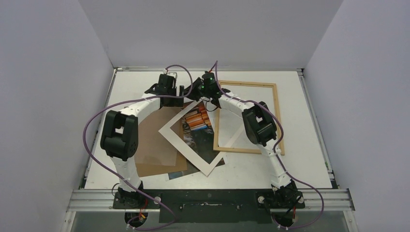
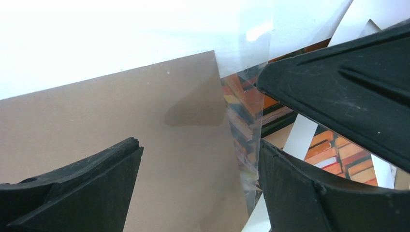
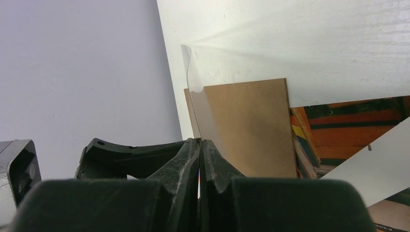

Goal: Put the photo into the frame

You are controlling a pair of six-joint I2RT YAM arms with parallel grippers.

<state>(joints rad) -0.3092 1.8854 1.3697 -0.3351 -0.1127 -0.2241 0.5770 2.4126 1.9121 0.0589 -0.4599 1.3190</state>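
Right jaws pinch a clear sheet [image 3: 193, 72]; left jaws spread wide above the backing board [image 2: 145, 121].

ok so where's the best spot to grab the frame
Probably the right-hand long rail of the frame, taken from straight above, one finger inside the opening and one outside. It lies flat on the table, so only a thin rail offers a pinch. That side is clear of the mat that crowds the left rail, though the right arm reaches over both.
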